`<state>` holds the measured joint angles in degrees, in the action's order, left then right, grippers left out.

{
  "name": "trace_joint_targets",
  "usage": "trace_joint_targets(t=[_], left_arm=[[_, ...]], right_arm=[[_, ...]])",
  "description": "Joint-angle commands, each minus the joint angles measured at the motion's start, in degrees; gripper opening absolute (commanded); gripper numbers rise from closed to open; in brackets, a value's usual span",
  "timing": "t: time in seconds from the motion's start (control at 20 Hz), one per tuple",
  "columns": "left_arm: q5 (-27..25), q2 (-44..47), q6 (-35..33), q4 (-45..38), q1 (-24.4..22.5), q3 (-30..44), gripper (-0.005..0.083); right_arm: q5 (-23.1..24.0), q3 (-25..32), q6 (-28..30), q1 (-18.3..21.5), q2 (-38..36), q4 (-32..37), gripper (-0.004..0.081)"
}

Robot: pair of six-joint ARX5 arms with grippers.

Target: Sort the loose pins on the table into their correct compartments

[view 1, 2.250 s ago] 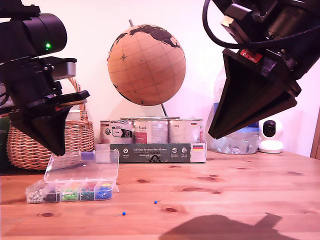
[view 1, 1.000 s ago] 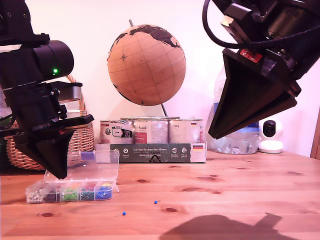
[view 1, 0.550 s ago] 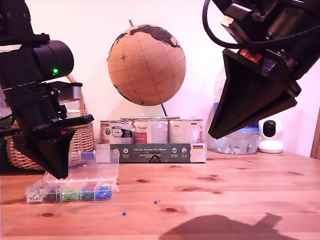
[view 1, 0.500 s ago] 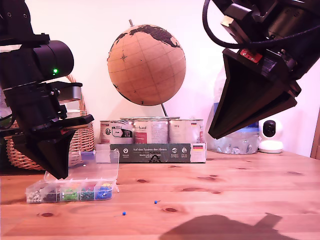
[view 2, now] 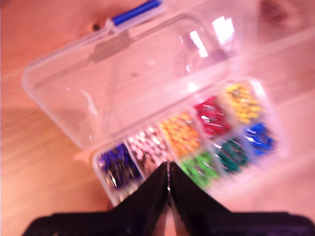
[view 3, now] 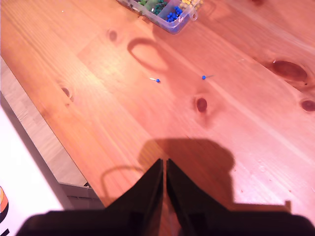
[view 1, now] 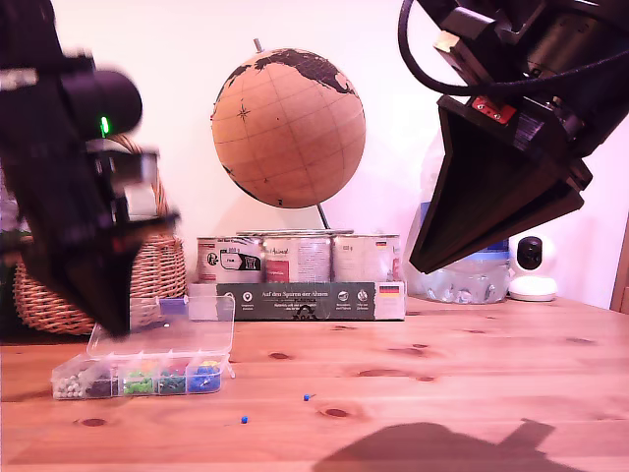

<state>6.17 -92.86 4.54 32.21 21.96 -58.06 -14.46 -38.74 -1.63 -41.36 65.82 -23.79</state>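
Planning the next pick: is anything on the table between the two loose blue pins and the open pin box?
Nothing visible. Bare wood lies between the blue pins and the pin box, whose lid is open. My second gripper hangs well above them.

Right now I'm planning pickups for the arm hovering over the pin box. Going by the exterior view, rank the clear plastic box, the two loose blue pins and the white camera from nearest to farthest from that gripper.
1. Clear plastic pin box, just below my first gripper.
2. Nearer blue pin, front of the wooden table.
3. Second blue pin, toward the exterior view's right.
4. White camera, far at that view's right.
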Motion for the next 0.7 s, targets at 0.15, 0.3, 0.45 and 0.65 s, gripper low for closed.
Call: trace_joint_targets(t=[0.15,0.3,0.45,0.65], left_arm=[[0.3,9.1,0.1,3.8,2.4,-0.2,-0.0021],[0.5,15.2,0.1,5.4,5.0,-0.1,-0.0021],[0.5,21.5,0.0,7.0,7.7,-0.1,-0.0021],[0.5,29.7,-0.1,7.2,10.1,0.4,-0.0021]], right_arm=[[0.0,0.0,-1.5,-0.3,0.4,0.2,-0.0012],[0.0,0.0,-1.5,-0.2,0.4,0.4,-0.0012],[0.0,0.0,-1.6,-0.2,0.4,0.7,-0.0012],[0.0,0.0,-3.0,-0.2,0.7,0.7,-0.0012]])
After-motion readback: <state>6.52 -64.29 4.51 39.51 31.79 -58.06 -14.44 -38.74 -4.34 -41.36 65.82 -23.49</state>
